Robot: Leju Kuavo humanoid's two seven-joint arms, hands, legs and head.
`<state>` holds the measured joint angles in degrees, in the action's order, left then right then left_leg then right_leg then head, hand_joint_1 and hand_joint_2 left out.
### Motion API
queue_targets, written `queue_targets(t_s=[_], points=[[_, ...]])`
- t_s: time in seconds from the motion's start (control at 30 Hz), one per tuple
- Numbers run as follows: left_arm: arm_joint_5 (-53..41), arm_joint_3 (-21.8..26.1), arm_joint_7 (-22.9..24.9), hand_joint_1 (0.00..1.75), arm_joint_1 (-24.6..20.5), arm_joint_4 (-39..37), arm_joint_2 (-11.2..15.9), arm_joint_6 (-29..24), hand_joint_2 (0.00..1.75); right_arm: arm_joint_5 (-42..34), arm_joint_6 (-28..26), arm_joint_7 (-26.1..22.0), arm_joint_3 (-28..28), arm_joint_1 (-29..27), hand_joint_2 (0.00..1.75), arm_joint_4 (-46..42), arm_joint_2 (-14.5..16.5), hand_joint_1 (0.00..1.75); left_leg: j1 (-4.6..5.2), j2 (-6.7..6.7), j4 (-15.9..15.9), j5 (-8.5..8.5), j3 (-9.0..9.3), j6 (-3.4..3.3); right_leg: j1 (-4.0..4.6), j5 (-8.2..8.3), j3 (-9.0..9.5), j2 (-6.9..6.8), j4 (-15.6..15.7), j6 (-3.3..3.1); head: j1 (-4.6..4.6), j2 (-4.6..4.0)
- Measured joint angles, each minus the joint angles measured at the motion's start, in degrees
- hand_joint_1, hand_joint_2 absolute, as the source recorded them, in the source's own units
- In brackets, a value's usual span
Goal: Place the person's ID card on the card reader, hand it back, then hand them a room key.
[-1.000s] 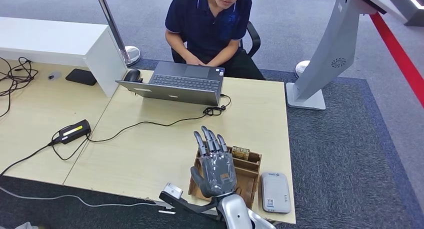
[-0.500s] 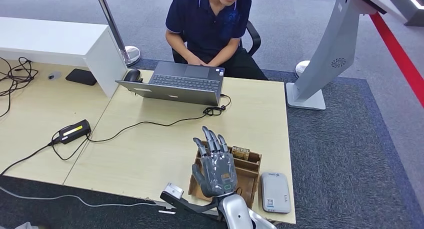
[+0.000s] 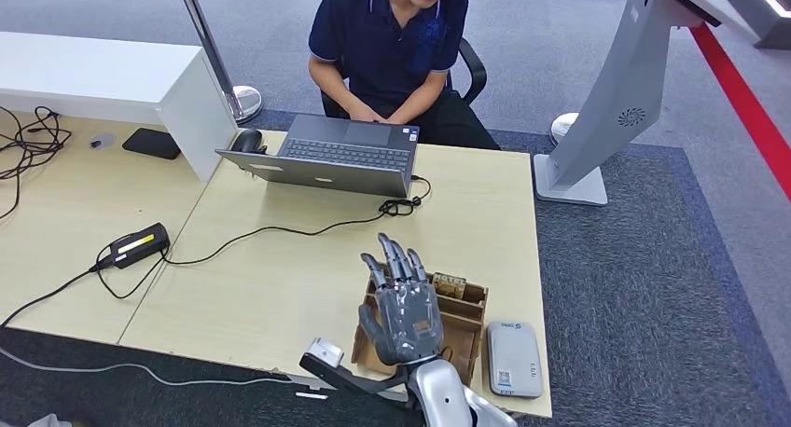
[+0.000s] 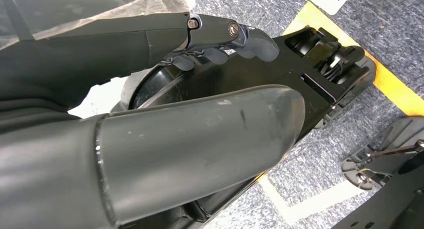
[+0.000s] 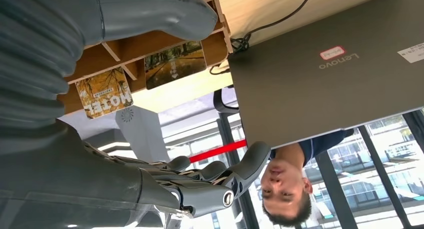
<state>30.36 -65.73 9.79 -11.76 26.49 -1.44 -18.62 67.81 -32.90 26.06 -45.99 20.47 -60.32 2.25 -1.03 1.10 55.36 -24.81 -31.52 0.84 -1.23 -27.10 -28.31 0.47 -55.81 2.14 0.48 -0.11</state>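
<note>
Head view: the right hand [image 3: 403, 308] is raised above the wooden card box [image 3: 464, 326] at the near edge of the desk [image 3: 280, 287], fingers extended and apart, with nothing held. Just beside the box, toward the desk's corner, the grey card reader [image 3: 514, 357] is seen lying bare. No ID card can be made out; beyond the box, the seated person [image 3: 392, 49] is occupied at the laptop [image 3: 326, 154]. Room key cards [image 5: 175, 64] are shown standing in the box's slots. The opening step is judged still pending: a card must first be offered and received. The left hand [image 4: 220, 44] is seen with fingers loosely curled, empty.
</note>
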Motion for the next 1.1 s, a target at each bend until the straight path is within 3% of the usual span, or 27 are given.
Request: queue_targets(t_s=[1.1], points=[[0.00,0.27,0.00,0.00,0.13,0.00,0.00,-0.33,0.00,-1.19,-0.63,1.69,0.43,1.29,1.75,2.62,-0.67,0.44,0.00,0.00,0.00,0.00,0.00,0.00,0.00,0.00,0.00,0.00,0.00,0.00,0.00,0.00]])
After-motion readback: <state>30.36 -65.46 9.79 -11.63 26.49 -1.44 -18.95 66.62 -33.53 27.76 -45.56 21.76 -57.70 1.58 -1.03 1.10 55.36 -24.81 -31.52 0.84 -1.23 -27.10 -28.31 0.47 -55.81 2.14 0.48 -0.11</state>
